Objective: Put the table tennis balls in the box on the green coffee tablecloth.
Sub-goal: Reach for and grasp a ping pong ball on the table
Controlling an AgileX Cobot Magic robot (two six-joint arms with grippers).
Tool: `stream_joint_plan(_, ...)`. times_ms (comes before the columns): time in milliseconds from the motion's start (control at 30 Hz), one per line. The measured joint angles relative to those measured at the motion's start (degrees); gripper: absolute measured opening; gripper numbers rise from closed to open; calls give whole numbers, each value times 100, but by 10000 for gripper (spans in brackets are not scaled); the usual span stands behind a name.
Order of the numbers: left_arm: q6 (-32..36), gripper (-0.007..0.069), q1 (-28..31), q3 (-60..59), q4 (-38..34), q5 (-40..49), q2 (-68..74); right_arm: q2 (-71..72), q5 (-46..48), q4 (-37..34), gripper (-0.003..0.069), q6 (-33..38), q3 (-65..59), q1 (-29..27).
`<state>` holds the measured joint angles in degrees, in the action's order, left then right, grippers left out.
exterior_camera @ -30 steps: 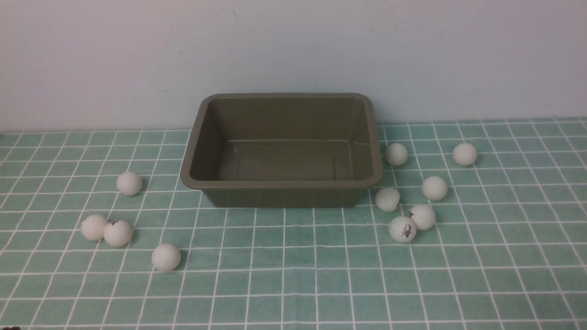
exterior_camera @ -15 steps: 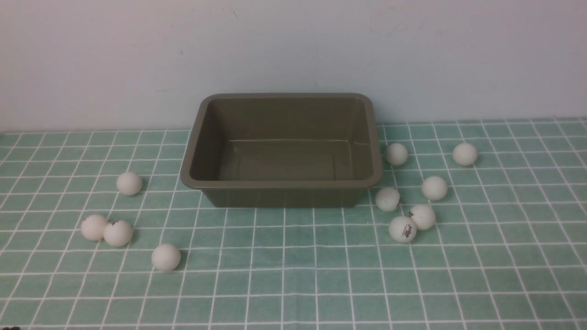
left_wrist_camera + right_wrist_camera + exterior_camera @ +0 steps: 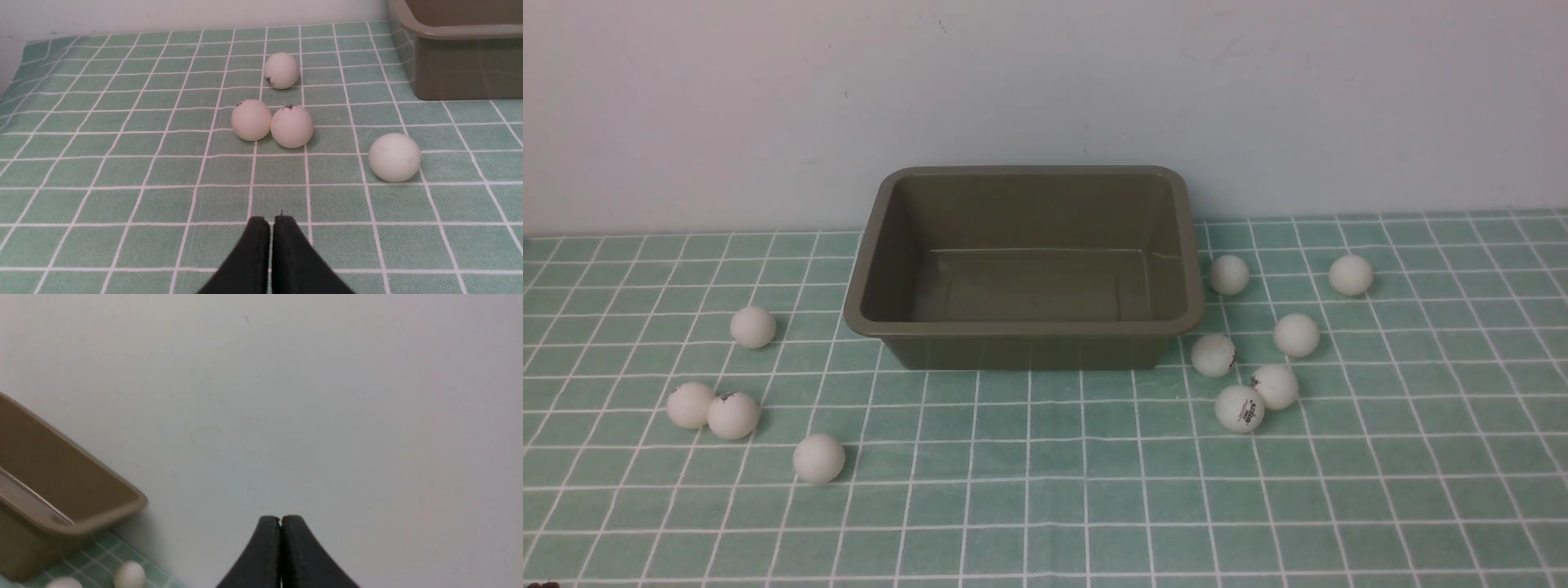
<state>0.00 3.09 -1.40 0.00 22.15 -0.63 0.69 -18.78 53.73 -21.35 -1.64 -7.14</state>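
nothing has moved since the earlier front frames: balls, box & cloth sit exactly as before.

nearest, the left end effector (image 3: 271, 222) is closed, tips pressed together, gripping nothing. it sits over the green coffee tablecloth (image 3: 1045, 506) that covers the surface, short of the left ball group; it doesn't touch the cloth. right end effector (image 3: 280, 518) is likewise closed & empty, facing mostly the wall (image 3: 327, 396). neither arm shows in front view.

ten table tennis balls (image 3: 818, 458) lie on the cloth, none in a container. left side, near to far: that lone near one, a ball w/ a dark mark (image 3: 733, 415) touching its neighbour (image 3: 690, 405), then one (image 3: 752, 327) off the box's left front corner. right side: a printed ball (image 3: 1240, 408) touching another (image 3: 1275, 386), two more (image 3: 1214, 355) (image 3: 1296, 335) just behind, then two further back (image 3: 1229, 274) (image 3: 1351, 274).

box (image 3: 1025, 331) stands upright, mid-surface toward the back, empty w/ bare floor showing. its back rim is near the wall; can't tell if touching.

left wrist view catches only a box corner. right wrist view cuts the box off & shows two balls at the frame edge, one only partly in shot.
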Motion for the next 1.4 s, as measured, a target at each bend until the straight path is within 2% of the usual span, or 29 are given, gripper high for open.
stream_joint_plan(100,0,-4,0,0,0,0,0,0,-658,254,-16,0,0,0)
stream_joint_plan(267,0,-4,0,0,0,0,0,0,-1108,549,-16,-207,0,0)
stream_joint_plan(367,0,-4,0,0,0,0,0,0,-1546,470,-16,-997,0,0)
stream_joint_plan(500,0,-4,0,0,0,0,0,4,-1772,-146,-16,-2482,0,0)
stream_joint_plan(600,0,-4,0,0,0,0,0,4,-1208,-772,-16,-3738,0,0)
stream_joint_plan(700,0,-4,0,0,0,0,0,4,-389,-935,-16,-4614,0,0)
stream_joint_plan(833,0,-4,0,0,0,0,0,-124,-185,-442,-16,-5581,0,0)
stream_joint_plan(933,0,-4,0,0,0,0,0,-511,-216,194,-16,-6358,95,0)
stream_joint_plan(1233,0,-4,0,0,0,0,0,-1587,-801,1491,-16,-6861,1891,0)
stream_joint_plan(1333,0,-4,0,0,0,0,0,-2244,-907,2217,-16,-7332,2816,0)
stream_joint_plan(1400,0,-4,0,0,0,0,0,-2833,-959,2983,-16,-7938,3401,0)
